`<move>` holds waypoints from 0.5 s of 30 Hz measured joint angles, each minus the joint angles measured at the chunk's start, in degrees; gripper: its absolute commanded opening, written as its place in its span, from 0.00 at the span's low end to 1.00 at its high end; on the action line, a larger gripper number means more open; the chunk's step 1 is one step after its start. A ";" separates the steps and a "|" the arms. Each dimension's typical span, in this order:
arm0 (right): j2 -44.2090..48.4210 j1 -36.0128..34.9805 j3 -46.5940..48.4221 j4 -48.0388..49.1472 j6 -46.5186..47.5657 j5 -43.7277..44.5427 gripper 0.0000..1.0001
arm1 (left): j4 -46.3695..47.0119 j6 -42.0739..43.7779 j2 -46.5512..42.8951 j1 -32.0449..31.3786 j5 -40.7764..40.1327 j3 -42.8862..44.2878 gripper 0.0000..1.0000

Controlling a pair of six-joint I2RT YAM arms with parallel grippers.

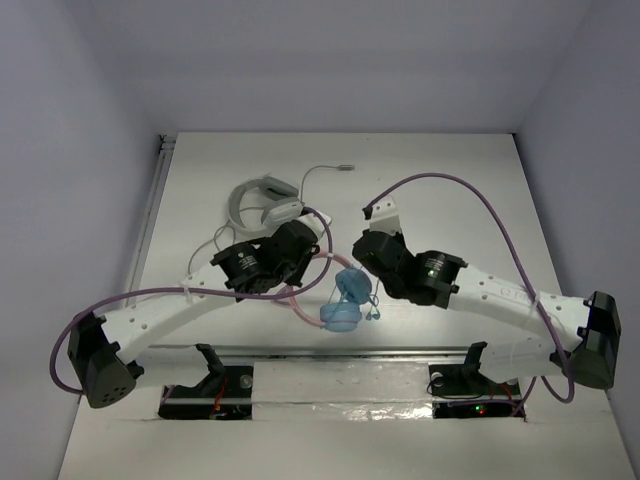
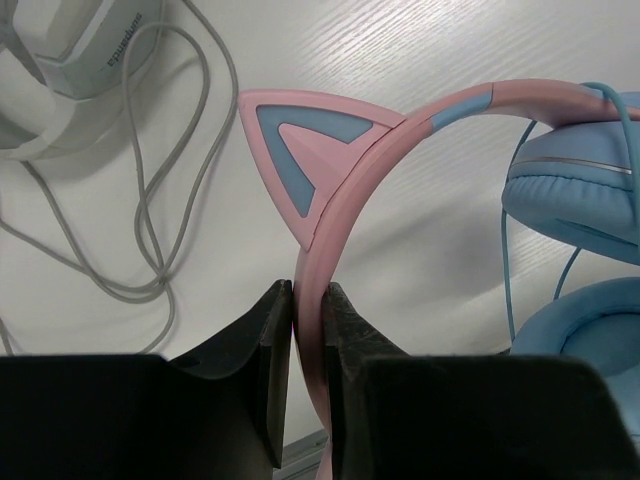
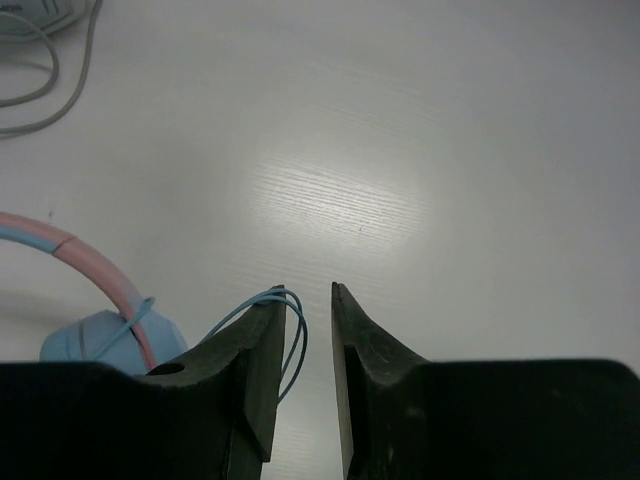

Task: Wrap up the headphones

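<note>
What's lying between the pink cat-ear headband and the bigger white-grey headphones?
Loops of thin grey cable lie on the white table between the pink headband and the white-grey headphones, clearest in the left wrist view.

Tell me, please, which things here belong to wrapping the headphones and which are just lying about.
Belongs to the job: pink cat-ear headphones; their thin blue cable; left tool, clamped on the headband; right tool, cable looped at one finger.
Lying about: white-grey headphones with their grey cable.
</note>
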State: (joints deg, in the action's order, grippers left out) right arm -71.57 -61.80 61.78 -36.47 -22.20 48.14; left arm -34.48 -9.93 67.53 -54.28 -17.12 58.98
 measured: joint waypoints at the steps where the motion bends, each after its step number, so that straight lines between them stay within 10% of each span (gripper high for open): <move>1: -0.04 0.46 -0.07 0.55 0.00 -0.22 0.31 | 0.07 0.17 -0.15 0.00 0.57 0.13 0.00; 15: -4.11 8.59 -6.12 13.84 -0.57 -10.29 0.25 | -0.48 1.64 -1.42 0.02 5.44 2.62 0.00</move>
State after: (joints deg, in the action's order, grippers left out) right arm -75.68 -53.21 55.66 -22.63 -22.76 37.85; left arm -34.96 -8.29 66.11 -54.26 -11.68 61.60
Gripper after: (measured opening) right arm 0.281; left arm 0.119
